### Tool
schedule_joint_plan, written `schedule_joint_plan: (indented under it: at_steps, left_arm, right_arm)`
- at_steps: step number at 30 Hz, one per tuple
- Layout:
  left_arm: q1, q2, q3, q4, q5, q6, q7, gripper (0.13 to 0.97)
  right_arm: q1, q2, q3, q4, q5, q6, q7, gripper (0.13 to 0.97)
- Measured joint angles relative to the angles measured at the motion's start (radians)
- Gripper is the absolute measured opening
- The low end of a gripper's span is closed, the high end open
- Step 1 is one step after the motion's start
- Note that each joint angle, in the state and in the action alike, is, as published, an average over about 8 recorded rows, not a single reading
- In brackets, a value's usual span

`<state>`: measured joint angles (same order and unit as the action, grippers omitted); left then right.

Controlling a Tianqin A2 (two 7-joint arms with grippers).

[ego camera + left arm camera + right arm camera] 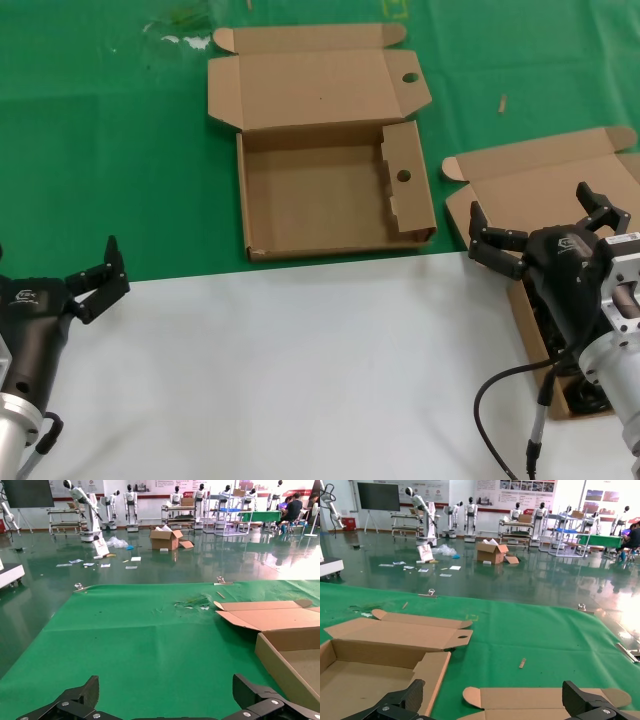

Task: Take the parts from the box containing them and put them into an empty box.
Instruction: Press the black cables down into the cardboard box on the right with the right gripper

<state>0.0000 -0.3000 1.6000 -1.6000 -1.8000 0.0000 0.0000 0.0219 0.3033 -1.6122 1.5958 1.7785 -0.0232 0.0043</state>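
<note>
We see a green cloth over the far half of the work surface and a white tabletop over the near half; a white smear marks the cloth at about 11 o'clock, and a small tan scrap lies at about 1 o'clock, between the two boxes but touching neither. The wide holed box sits at 12 o'clock, lid flung back, its floor bare — one round hole in the lid's side flap, another in its inner side panel. The plain-lidded box lies at about 3 o'clock, open too; the right arm stands in front of most of it, so we make out only a dark glimpse of the black cables at its near end.

The right gripper hangs over that box's open lid, fingers spread wide and holding nothing; its own cable loops down across the white top. The left gripper rests at 9 o'clock at the seam of cloth and tabletop, well apart from both boxes — jaws parted, empty; its wrist view looks past both fingertips at the holed box's corner.
</note>
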Motion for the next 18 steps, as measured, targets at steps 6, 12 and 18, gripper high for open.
schedule_joint_plan:
  at_steps: [6,12,18]
  left_arm:
    - [0.0,0.0,0.0,0.0,0.0,0.0,0.0,0.908]
    - [0.0,0.0,0.0,0.0,0.0,0.0,0.0,0.849]
    - [0.0,0.0,0.0,0.0,0.0,0.0,0.0,0.738]
  right_arm:
    - [0.0,0.0,0.0,0.0,0.0,0.0,0.0,0.966]
    - [-0.011,-0.013,0.046,0.005,0.0,-0.026,-0.031,0.966]
    - [-0.024,-0.052,0.136,0.006,0.009,-0.093,-0.116,0.966]
